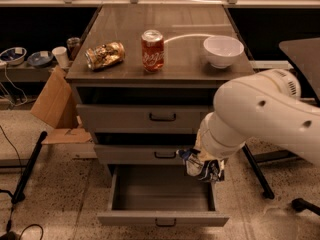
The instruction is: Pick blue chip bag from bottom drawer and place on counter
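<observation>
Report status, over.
Gripper shut on blue chip bag, above open bottom drawer. Bag not yet on counter. Soda can, bowl, golden can sit there.

A lab workroom: speckled floor (60, 184), cardboard (52, 101), cluttered side bench (25, 75); gripper (208, 160) holds blue chip bag (199, 169) over bottom drawer (162, 218).

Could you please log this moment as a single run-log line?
gripper: shut on blue chip bag | position: above open bottom drawer | drawer interior: nothing visible | counter: bag not yet placed
</observation>
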Available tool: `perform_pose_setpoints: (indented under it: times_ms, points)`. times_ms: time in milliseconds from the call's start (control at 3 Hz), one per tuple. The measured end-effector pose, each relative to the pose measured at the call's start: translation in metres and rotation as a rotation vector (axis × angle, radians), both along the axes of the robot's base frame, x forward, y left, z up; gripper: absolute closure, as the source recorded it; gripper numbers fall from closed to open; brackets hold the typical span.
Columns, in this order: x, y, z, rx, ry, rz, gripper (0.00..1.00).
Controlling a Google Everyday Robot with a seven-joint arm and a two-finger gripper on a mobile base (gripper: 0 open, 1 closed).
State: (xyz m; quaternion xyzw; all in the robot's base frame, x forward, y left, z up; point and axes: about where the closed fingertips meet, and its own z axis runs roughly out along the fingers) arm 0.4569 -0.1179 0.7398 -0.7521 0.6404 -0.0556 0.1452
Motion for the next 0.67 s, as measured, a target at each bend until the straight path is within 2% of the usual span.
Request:
perform_pose_setpoints:
  times_ms: [333,667]
  points:
    - [-0.0168,-0.0099,0.028,-0.034,-0.009,0.127,1.0]
    - [-0.0168,-0.01,0.0281,-0.034,-0.009,0.127,1.0]
